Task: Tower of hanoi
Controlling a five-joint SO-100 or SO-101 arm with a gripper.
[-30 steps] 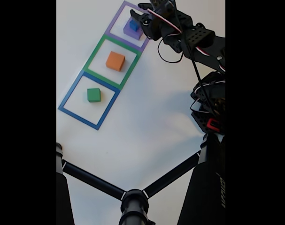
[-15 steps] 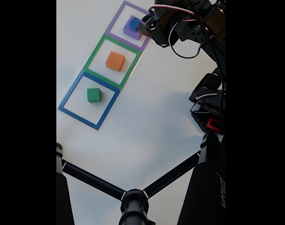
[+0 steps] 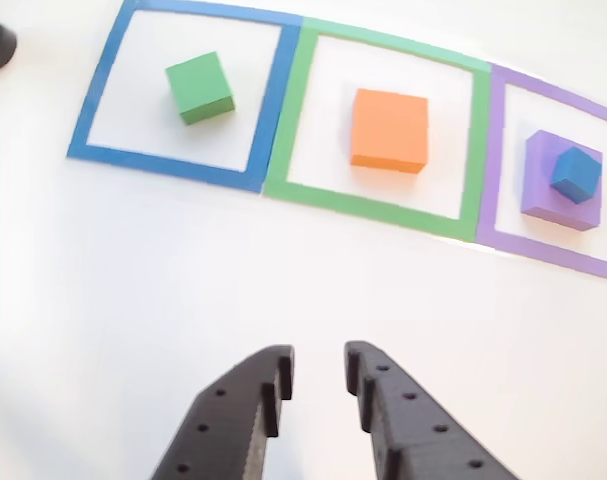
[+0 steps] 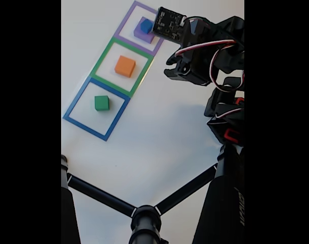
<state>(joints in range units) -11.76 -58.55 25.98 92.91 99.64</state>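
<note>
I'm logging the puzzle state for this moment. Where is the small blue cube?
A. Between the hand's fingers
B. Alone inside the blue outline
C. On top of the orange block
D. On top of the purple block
D: the blue cube sits on the purple block inside the purple outline, while the hand hangs empty above bare table.

White table [image 3: 133,300]; green [image 3: 200,87], orange [image 3: 389,130], purple blocks [image 3: 543,195] on it.
</note>
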